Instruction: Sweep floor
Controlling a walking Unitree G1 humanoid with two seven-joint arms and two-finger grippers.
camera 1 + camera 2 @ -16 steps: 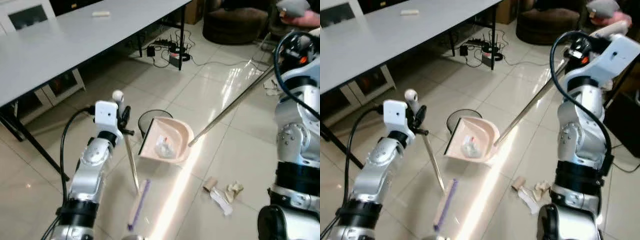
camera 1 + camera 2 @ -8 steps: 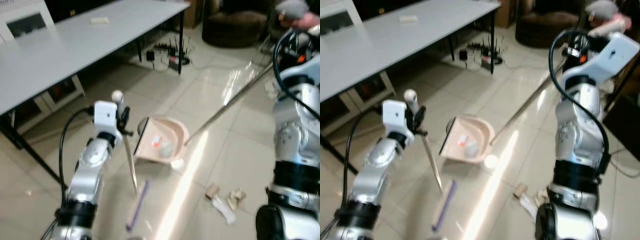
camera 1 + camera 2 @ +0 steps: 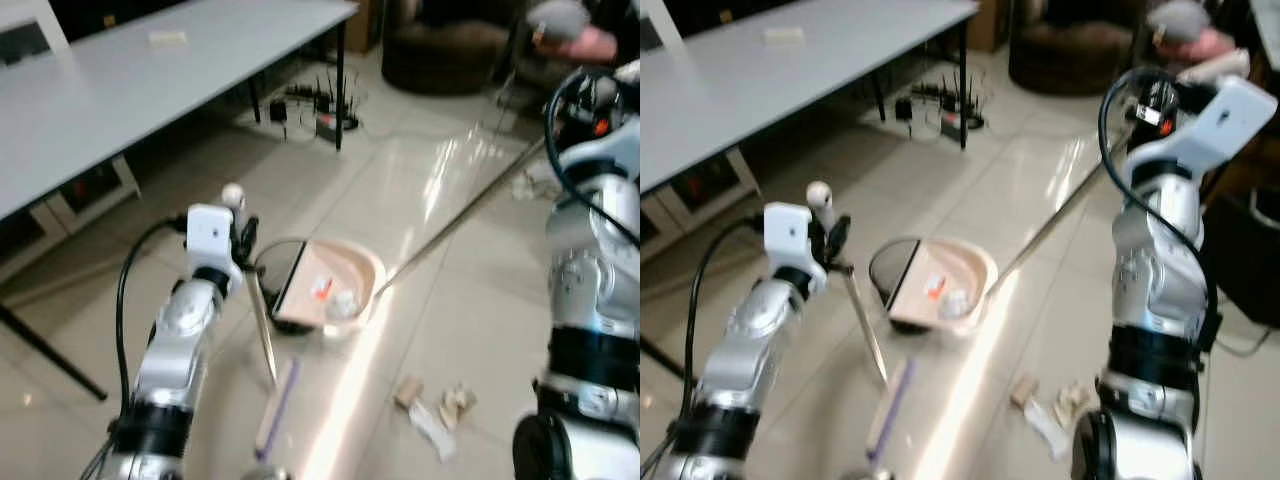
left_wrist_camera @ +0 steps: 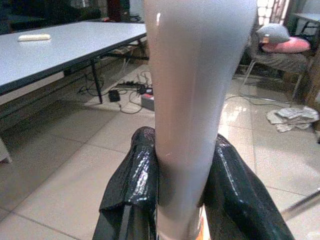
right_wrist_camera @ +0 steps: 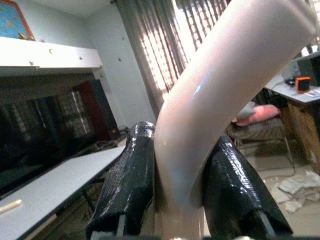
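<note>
Left eye view: the dustpan (image 3: 335, 285) is tipping over the bin (image 3: 272, 262), with bits inside it. Scraps (image 3: 432, 408) are lying on the floor (image 3: 470, 300).

Right eye view: the broom (image 3: 872, 355) is standing by the left arm.

Left wrist view: the left gripper (image 4: 181, 187) is squeezing the broom handle (image 4: 192, 100).

Right wrist view: the right gripper (image 5: 180, 185) is squeezing the dustpan handle (image 5: 220, 95).

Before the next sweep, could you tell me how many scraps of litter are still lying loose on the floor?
3: a brown scrap, a white strip and a crumpled piece, all on the tiles right of the dustpan. Others may be hidden.
</note>
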